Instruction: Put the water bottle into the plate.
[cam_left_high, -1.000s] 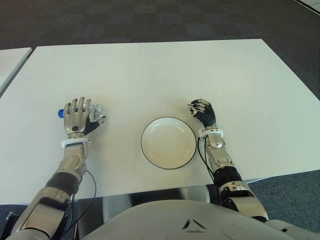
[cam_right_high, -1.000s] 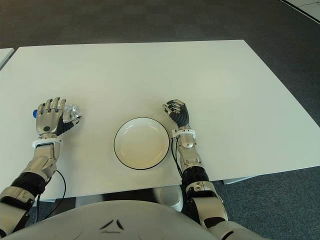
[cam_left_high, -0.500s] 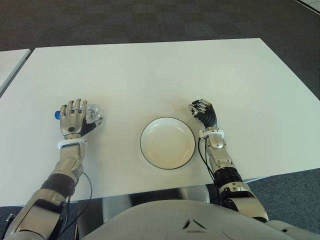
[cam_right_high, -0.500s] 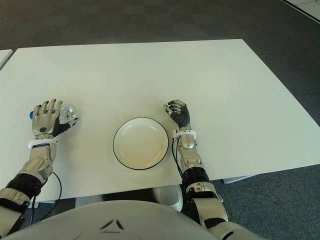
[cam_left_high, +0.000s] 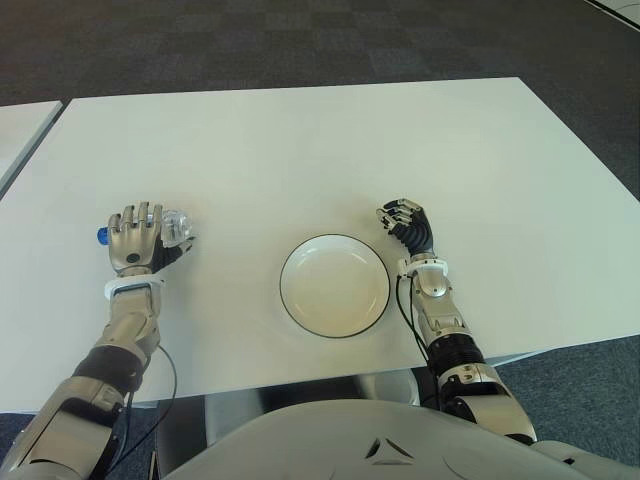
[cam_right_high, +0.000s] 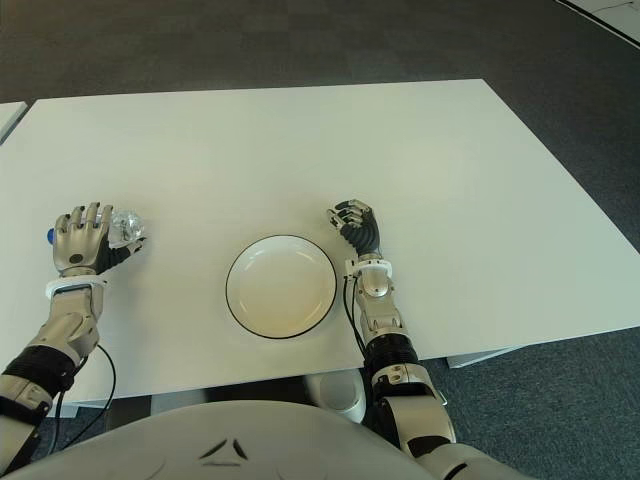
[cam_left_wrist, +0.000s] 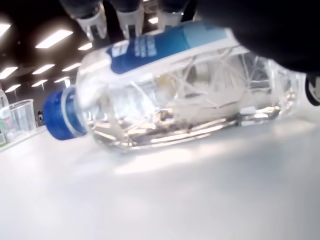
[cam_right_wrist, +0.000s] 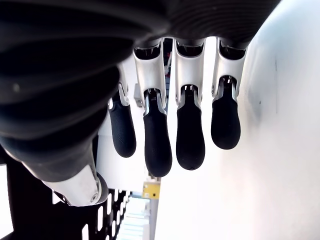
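Observation:
A clear water bottle (cam_left_high: 174, 224) with a blue cap (cam_left_high: 102, 236) lies on its side on the white table (cam_left_high: 300, 140), at the left. My left hand (cam_left_high: 135, 243) covers its middle, fingers open over it. In the left wrist view the bottle (cam_left_wrist: 170, 85) lies on the tabletop with the open fingers above it. The white, dark-rimmed plate (cam_left_high: 333, 286) sits near the front middle, holding nothing, well to the right of the bottle. My right hand (cam_left_high: 405, 222) shows just right of the plate, fingers loosely bent, holding nothing.
The table's front edge runs close below the plate and both forearms. A second white table (cam_left_high: 20, 125) shows at the far left, across a narrow gap. Dark carpet (cam_left_high: 300, 40) surrounds the table.
My left hand's fingers are still spread over the bottle, and hand and bottle have shifted a little to the left. The right hand has not moved.

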